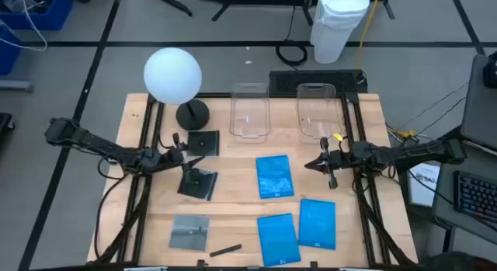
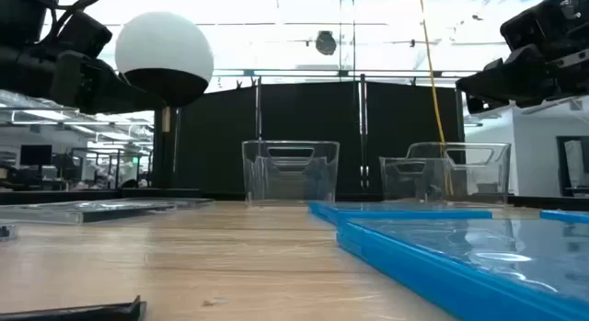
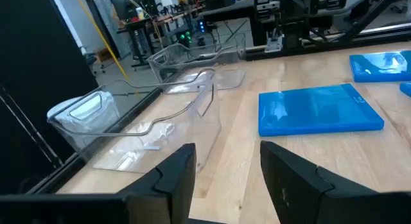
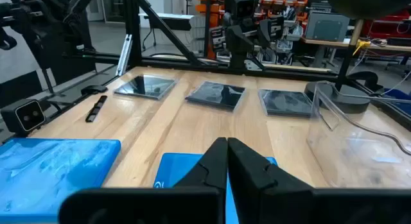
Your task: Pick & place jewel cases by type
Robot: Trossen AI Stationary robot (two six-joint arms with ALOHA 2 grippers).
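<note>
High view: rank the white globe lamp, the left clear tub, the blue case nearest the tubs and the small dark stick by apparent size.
1. White globe lamp
2. Left clear tub
3. Blue case
4. Small dark stick

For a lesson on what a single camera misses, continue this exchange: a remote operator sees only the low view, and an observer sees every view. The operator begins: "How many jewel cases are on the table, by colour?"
Observer: Six. There are three blue cases toward the right arm's side and three dark cases toward the left arm's.
Operator: Has any case gone into a tub yet?
Observer: No. From above, both clear tubs look empty.
Operator: Is either pincer holding anything?
Observer: Neither. The left pincer is open by the dark cases, and the right pincer is shut on nothing near the blue ones.
</note>
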